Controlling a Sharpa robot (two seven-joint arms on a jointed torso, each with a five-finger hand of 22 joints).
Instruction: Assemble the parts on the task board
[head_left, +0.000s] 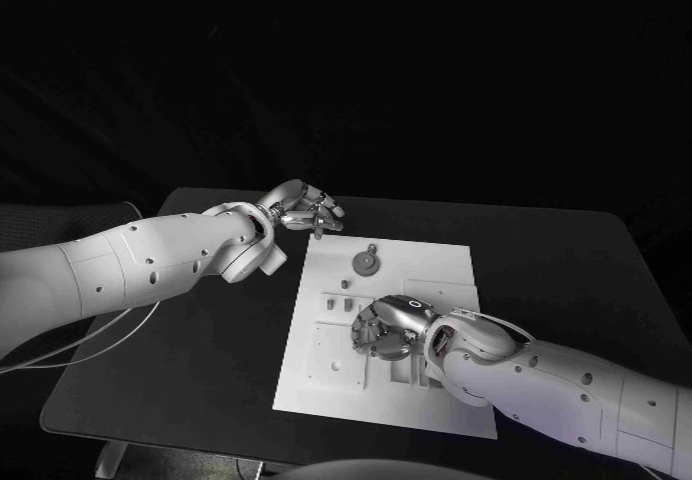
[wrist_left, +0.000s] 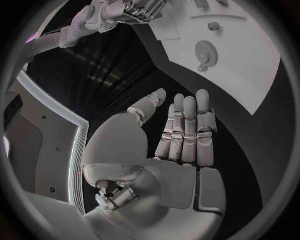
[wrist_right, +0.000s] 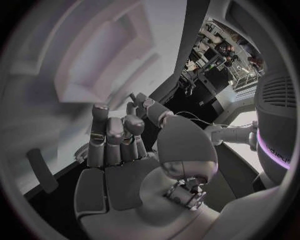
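Observation:
The white task board (head_left: 433, 270) lies in the middle of the black table. A round grey part (head_left: 368, 262) sits near its far end, also seen as a disc (wrist_left: 205, 50) in the left wrist view. Small parts (head_left: 336, 301) lie along the board's left side. My left hand (head_left: 303, 212) hovers just off the board's far left corner; its fingers (wrist_left: 186, 127) are straight with nothing in the palm. My right hand (head_left: 387, 326) is over the board's middle, palm down, fingers (wrist_right: 112, 132) curled close to the board. Whatever lies under them is hidden.
The table's bare black top (head_left: 188, 350) spreads to the left of the board and behind it. A dark elongated piece (wrist_right: 40, 170) shows on the board beside my right hand. My right forearm (head_left: 562, 385) crosses the board's right edge.

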